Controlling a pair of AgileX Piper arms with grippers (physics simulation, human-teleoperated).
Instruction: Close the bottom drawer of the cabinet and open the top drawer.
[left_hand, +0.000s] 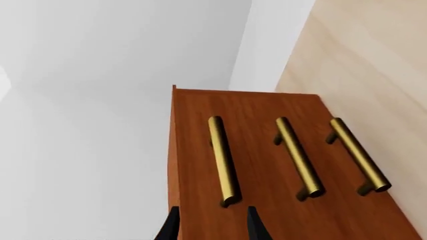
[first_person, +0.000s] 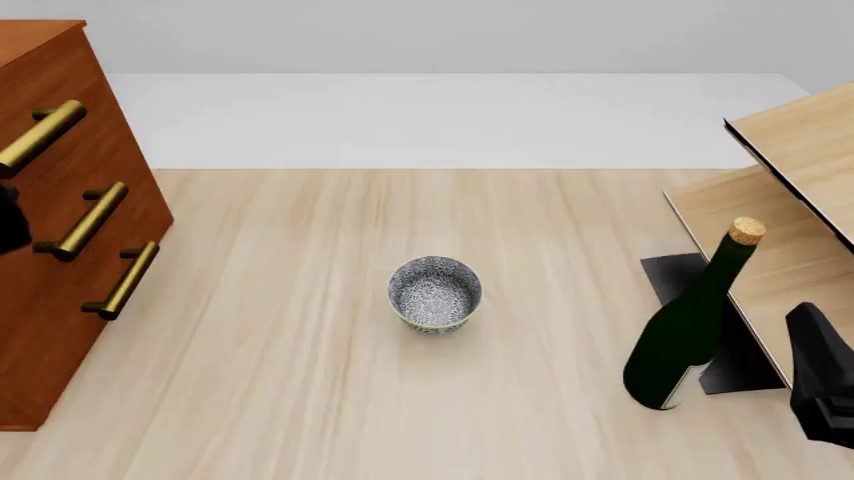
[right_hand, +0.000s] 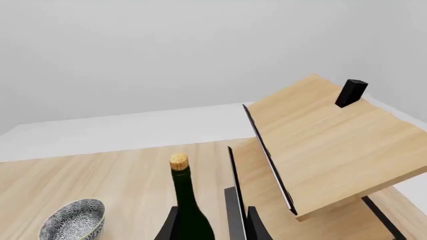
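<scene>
The cabinet (first_person: 60, 200) stands at the table's (first_person: 294, 350) left edge, its front facing right across the table. Its three brass handles run down the front: the top drawer (first_person: 54, 95) uppermost, a middle drawer (first_person: 94, 190) below it, and the bottom drawer (first_person: 114, 300) lowest. All three fronts look flush with one another, none pulled out.

The left gripper (left_hand: 212, 225) points at the cabinet front; in the left wrist view its two dark fingertips (left_hand: 171, 227) stand apart with a gap between them, just short of the end of the nearest handle (left_hand: 223, 160) and touching nothing. In the front view only a dark bit of that arm shows at the left border, beside the handles.

Mid-table sits a patterned bowl (first_person: 435, 293). Further right stands a green corked bottle (first_person: 687, 325), just before a pale shelf (first_person: 787, 200). The right gripper (right_hand: 212, 225) hangs low at the right, near the bottle, fingers spread and empty, well away from the cabinet.
</scene>
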